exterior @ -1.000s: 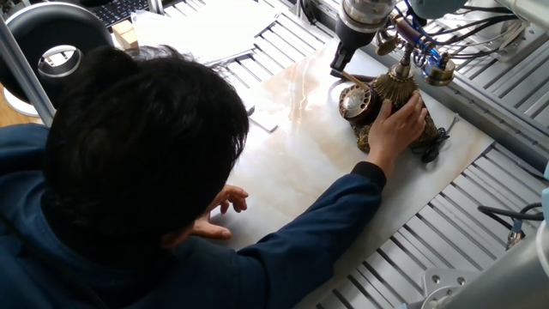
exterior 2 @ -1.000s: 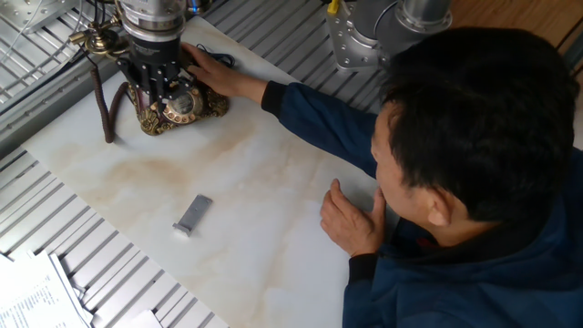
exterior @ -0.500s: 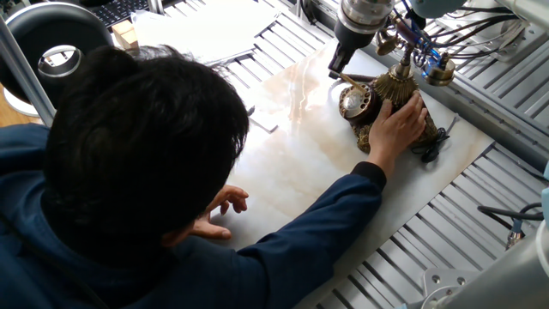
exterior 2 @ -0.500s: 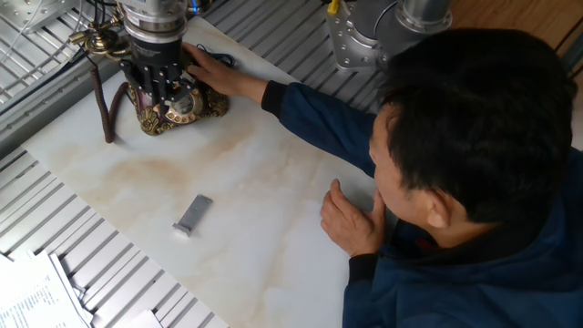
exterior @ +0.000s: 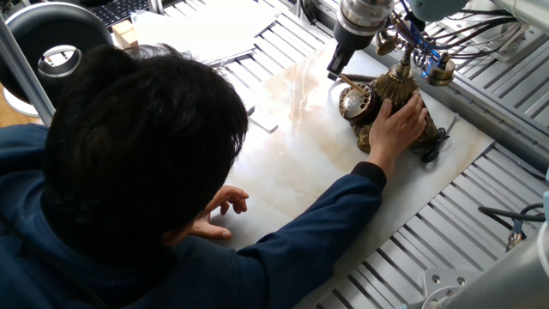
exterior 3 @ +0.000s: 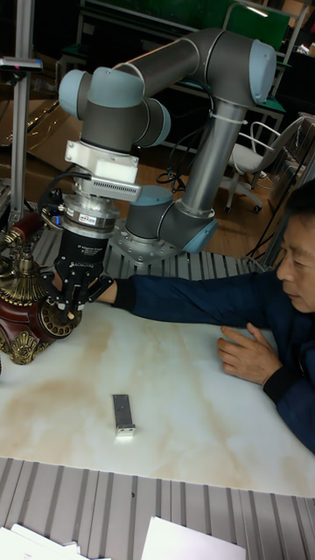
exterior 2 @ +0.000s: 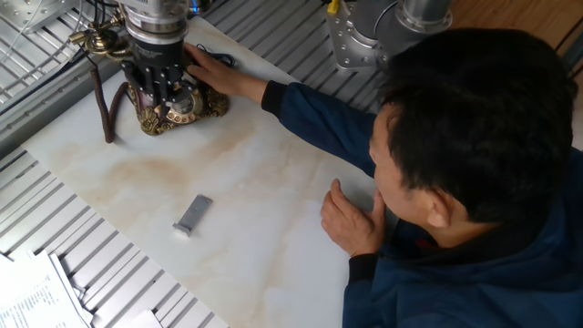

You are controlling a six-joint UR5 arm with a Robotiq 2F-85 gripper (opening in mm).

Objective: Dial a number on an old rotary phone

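— What is altered since a second ago?

— Little. In both fixed views the gripper (exterior: 336, 63) is seen still over the dial (exterior: 354, 101). The phone (exterior 2: 173, 105) is unmoved at the slab's (exterior 2: 273, 182) far left corner in the other fixed view, steadied by a man's hand (exterior: 401, 120) laid on its base.

— What is meant by that?

— The gripper is probably paused at the dial, so dialling is judged under way, not finished.

— How are the fingers set?

— They seem drawn together to a point against the dial, with a thin gold-coloured stick clasped, though the tips are partly hidden.

— And the phone's facing?

— The dial is tilted up and turned toward the open slab and the grey block (exterior 2: 193, 214). The long axis is given by the handset (exterior: 439, 73), laid crosswise on top, along the slab's edge.
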